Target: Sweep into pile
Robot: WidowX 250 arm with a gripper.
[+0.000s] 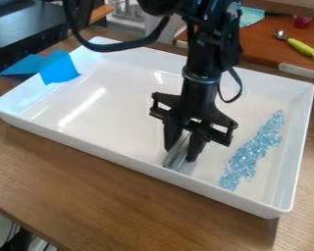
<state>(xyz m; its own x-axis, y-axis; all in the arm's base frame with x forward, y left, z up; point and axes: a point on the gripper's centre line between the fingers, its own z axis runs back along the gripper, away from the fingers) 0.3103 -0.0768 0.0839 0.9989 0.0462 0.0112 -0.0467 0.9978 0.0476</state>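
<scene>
Brown wood of the surface (94, 196) lies nearest, in front of the pincer (180, 155), which is closed on a grey bar (173, 159) within a white tray (127, 108). Clear blue pieces (250, 151) form a long band in the tray, right of the pincer in view. Blue tape (59, 68) marks its far-left corner; behind, a second surface (264, 41) bears a green-handled spoon (301, 47)

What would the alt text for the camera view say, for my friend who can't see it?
A black robot arm's tool holds a silvery piece low inside a big white tray; to its right in the view, glassy light-blue bits lie in a long band. The tray sits on a wooden table.
</scene>
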